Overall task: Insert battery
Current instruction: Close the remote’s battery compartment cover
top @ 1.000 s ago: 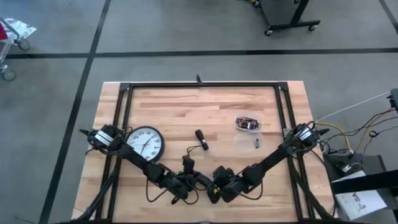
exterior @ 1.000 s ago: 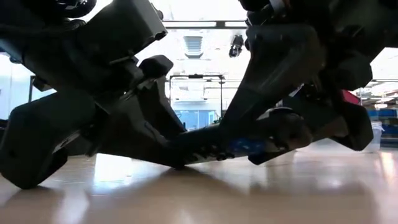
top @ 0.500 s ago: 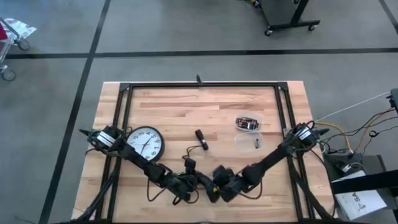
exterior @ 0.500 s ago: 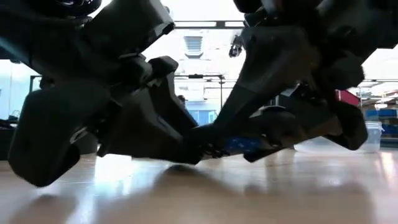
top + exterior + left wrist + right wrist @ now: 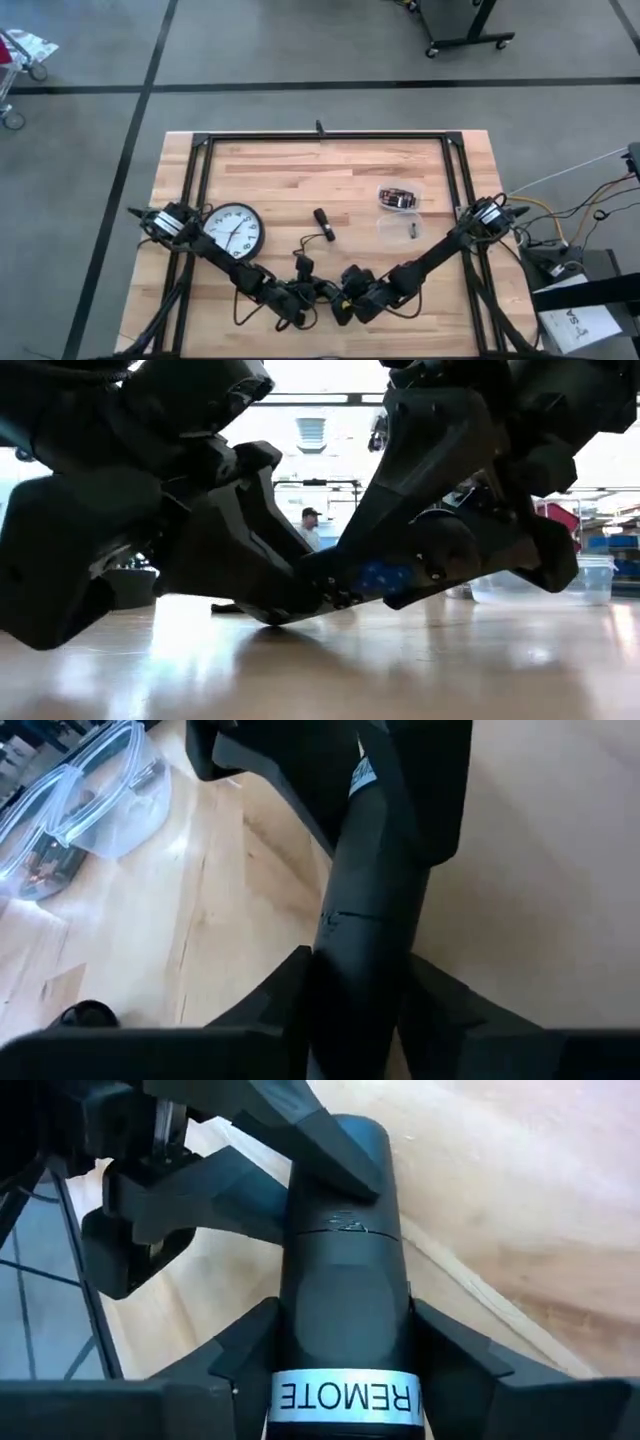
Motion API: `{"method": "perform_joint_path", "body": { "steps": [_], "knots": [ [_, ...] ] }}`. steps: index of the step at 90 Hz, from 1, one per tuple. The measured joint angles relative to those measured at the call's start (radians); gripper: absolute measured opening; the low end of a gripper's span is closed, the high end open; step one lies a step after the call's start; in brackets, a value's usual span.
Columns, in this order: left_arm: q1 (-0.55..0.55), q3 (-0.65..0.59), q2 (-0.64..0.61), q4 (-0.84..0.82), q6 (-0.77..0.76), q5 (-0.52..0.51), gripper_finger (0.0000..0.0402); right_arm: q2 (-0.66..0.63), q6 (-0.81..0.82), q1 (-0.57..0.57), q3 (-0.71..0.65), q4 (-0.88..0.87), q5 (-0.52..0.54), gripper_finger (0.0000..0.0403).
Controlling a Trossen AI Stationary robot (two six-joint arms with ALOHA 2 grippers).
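Note:
A black remote [image 5: 345, 1260] with a white label reading REMOTE is held low over the table's near middle between both grippers. My left gripper [image 5: 316, 293] is shut on one end. My right gripper [image 5: 342, 300] is shut on the other, labelled end. In the low view the remote [image 5: 325, 592] slopes down toward the left gripper's side, close to the tabletop. I cannot tell whether it touches the wood. I cannot make out a battery; small dark items lie in a clear tub [image 5: 398, 198]. My left gripper pinches the unlabelled end of the remote [image 5: 352, 1005] between its two fingers, one on each long side. The fingers lie along the remote, coming from the table's left. My right gripper pinches the remote's labelled end [image 5: 345, 1342] between its two fingers, one on each long side. The fingers lie along the remote, coming from the table's right and facing the left gripper. This end sits a little higher than the other.
A round white clock [image 5: 237, 228] lies at the left of the table. A small black piece [image 5: 322, 222] lies at mid-table. A second clear tub [image 5: 400, 229] sits beside the tub at the right. A person stands in the room behind [image 5: 308, 528].
Both grippers, with the remote between them, have shifted a little toward the table's left edge. The end held by my right gripper has risen slightly. Both holds are unchanged.

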Motion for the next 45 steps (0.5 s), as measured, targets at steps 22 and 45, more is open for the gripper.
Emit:
{"method": "perform_joint_path", "body": {
  "steps": [22,45],
  "knots": [
    [0.005,0.005,-0.069,-0.088,-0.135,0.073,0.0078,-0.043,-0.166,-0.004,0.0,-0.008,-0.04,0.0228],
    [0.038,0.017,-0.155,-0.236,-0.295,0.252,0.0059,-0.165,-0.483,0.002,0.002,-0.05,-0.003,0.0246]
  ]
}}
